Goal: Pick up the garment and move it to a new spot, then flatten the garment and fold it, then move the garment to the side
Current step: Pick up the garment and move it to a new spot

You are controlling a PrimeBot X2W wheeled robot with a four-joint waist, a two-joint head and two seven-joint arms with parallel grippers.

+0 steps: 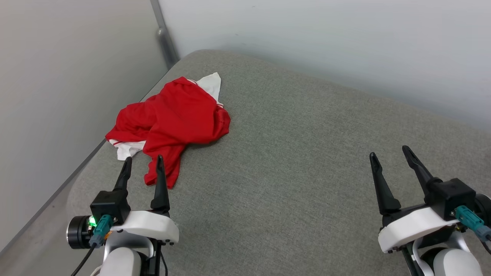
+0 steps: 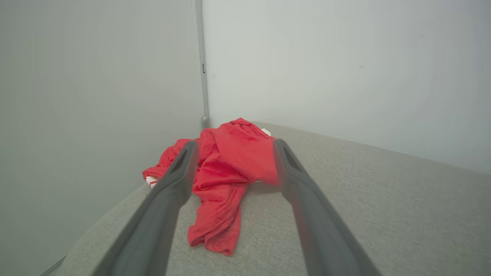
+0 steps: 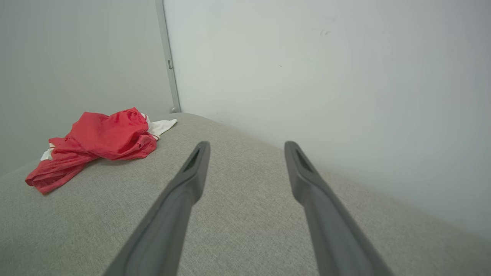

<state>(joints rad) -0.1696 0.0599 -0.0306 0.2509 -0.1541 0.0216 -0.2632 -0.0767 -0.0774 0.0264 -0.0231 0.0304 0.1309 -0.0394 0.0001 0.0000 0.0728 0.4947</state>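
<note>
The garment (image 1: pixel 172 122) is a bright red shirt with white patches, crumpled in a heap at the far left of a grey cushioned surface (image 1: pixel 291 161). My left gripper (image 1: pixel 142 161) is open just short of its near edge, nothing between the fingers. In the left wrist view the garment (image 2: pixel 226 168) lies straight ahead between my open fingers. My right gripper (image 1: pixel 390 152) is open over bare fabric at the near right, far from the shirt. The right wrist view shows the garment (image 3: pixel 103 142) off to the left. Any lettering is hidden in the folds.
Pale walls meet in a corner with a grey post (image 1: pixel 165 38) just behind the garment. The cushion's left edge (image 1: pixel 82 174) drops off close beside the shirt. Bare grey fabric spreads across the middle and right.
</note>
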